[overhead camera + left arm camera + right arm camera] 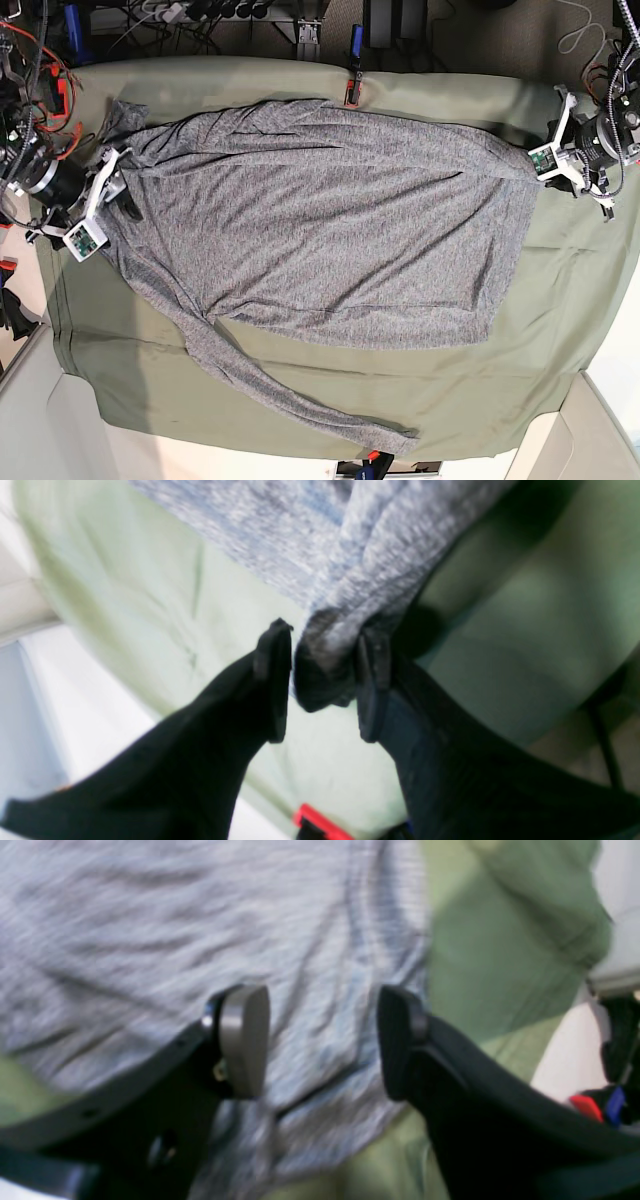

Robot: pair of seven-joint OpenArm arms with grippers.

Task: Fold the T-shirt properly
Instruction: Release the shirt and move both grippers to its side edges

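The T-shirt (320, 230) is a large heathered grey knit with long sleeves, spread wide and wrinkled across the olive-green cloth (500, 370) that covers the tabletop. One long sleeve (290, 395) trails diagonally toward the near edge of the cloth, its cuff lying close to that edge. The body of the shirt lies mostly flat, with creases running along its length.

The left gripper (322, 680) reaches in from the base view's right side at the shirt's edge. Its jaws stand parted with a bunched fold of grey fabric between them; whether they press on the fabric cannot be told. The right gripper (322, 1040) sits at the opposite end of the shirt, tilted well above the fabric. Its jaws are wide apart, with wrinkled grey knit lying beneath the gap and nothing clamped.
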